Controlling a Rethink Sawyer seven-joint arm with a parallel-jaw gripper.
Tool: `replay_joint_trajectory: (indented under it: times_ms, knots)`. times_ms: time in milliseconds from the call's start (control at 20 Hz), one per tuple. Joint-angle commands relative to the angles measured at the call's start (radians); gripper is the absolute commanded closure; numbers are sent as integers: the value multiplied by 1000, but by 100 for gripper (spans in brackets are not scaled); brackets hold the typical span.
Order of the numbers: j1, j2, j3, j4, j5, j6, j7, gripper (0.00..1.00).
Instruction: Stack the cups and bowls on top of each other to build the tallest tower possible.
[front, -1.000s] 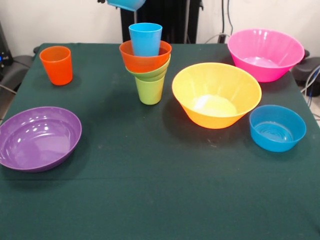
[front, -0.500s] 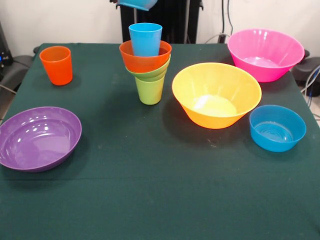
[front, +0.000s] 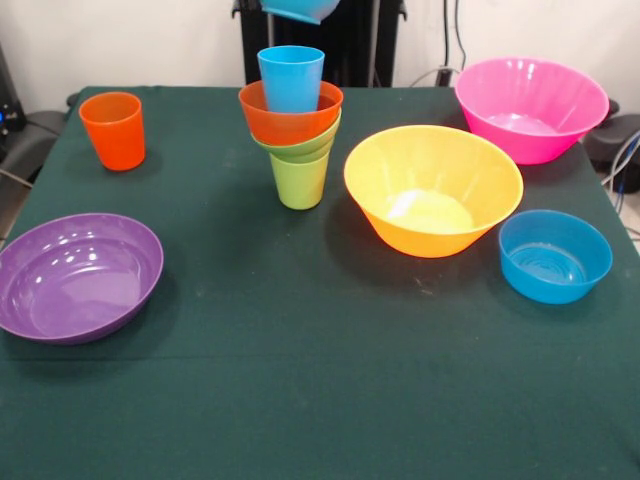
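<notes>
Front view only; we get no overhead picture for this moment. We see the tower (front: 293, 125) near the far middle of the table (front: 300, 400): lime green cup (front: 299, 182) as base, small green bowl (front: 300, 146) seated in its mouth, medium orange bowl (front: 290, 115) nested on that, light blue cup (front: 291, 78) standing upright inside the orange bowl. Narrow base with wider bowls above, so we judge it top-heavy, though it stands straight.

At the top edge, just above the light blue cup and slightly to the picture's right, hangs the small blue bowl (front: 300, 9), clear of the stack, not touching. We judge it is carried there as the next tier. The gripper is clenched on the small blue bowl.

Unused pieces sit apart from the tower: orange cup (front: 113, 130) far left, purple bowl (front: 78, 276) near left, yellow-orange bowl (front: 432, 190) just right of the tower, pink bowl (front: 531, 108) far right, medium blue bowl (front: 555, 256) near right. All sit mouth up and clear for picking.
</notes>
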Motion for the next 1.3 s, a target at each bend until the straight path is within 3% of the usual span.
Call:
replay_joint_trajectory:
  times_ms: [50, 1300]
  knots:
    - [47, 27, -55, -43, 28, 6, 157, 100]
    - [91, 29, -100, -98, 52, 50, 162, 100]
